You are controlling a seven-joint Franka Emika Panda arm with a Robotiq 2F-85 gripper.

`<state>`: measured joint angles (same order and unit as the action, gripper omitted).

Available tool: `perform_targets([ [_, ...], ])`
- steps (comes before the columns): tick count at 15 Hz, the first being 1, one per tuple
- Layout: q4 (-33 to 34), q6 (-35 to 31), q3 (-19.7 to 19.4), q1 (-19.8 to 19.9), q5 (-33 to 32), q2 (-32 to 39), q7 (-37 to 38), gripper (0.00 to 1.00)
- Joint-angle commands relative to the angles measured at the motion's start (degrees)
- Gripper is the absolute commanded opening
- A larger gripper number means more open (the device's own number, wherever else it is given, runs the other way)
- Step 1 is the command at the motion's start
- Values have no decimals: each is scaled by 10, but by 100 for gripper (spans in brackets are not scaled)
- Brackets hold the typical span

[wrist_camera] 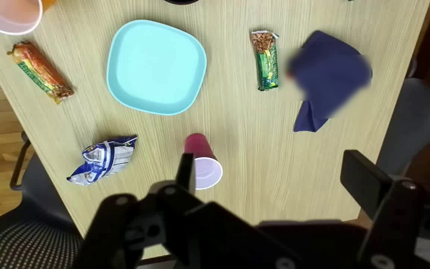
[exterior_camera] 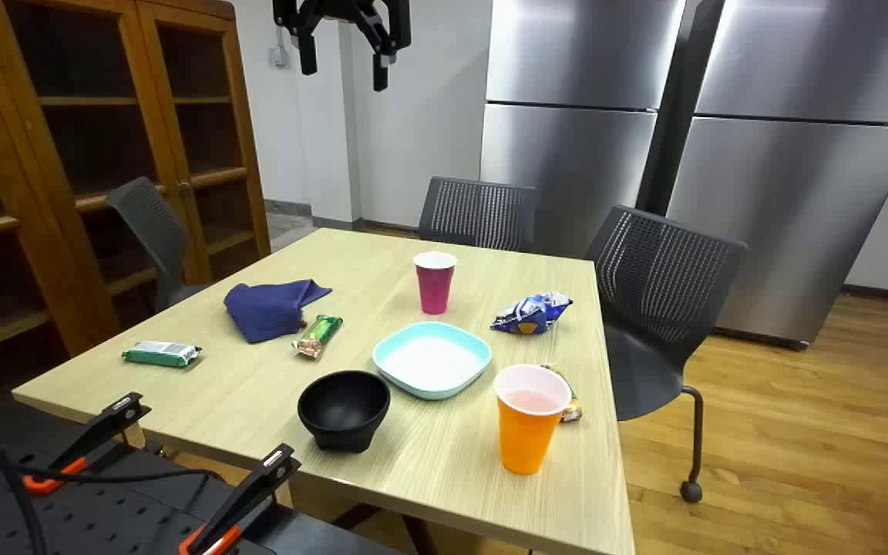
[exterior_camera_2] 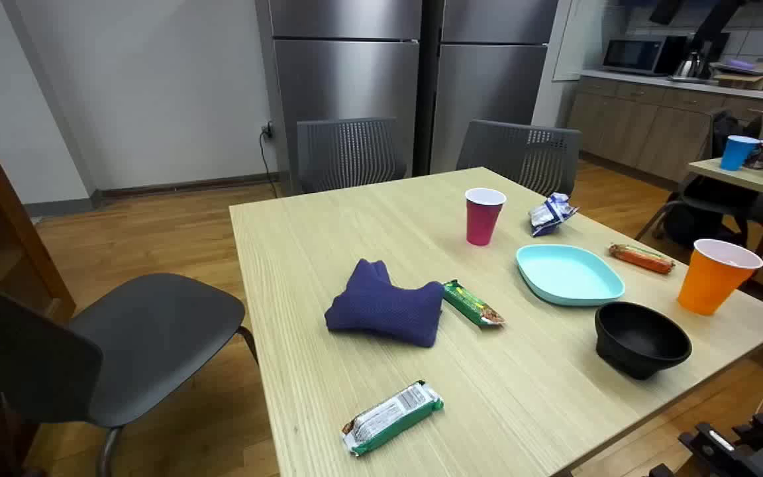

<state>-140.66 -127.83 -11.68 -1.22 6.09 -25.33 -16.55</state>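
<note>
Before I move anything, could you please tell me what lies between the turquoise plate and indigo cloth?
A green-wrapped bar lies there, nearer the cloth, as the wrist view shows.

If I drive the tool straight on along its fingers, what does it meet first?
Probably the tabletop, somewhere near the turquoise plate and magenta cup. The tool hangs high above it, so depth and the exact landing spot are unclear.

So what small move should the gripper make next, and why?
Probably lower the gripper a little, with its jaws left open. It hangs high above the table, its jaws wide apart and nothing held between them, while the magenta cup stands well below it.
</note>
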Motion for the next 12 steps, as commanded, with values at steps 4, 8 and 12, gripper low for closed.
perform_targets([
  [4, 1, 2, 9, 9, 5, 1, -3, 100],
  [8, 12, -3, 16, 11, -2, 21, 11, 100],
  [12, 46, -41, 56, 9, -36, 108, 65, 100],
])
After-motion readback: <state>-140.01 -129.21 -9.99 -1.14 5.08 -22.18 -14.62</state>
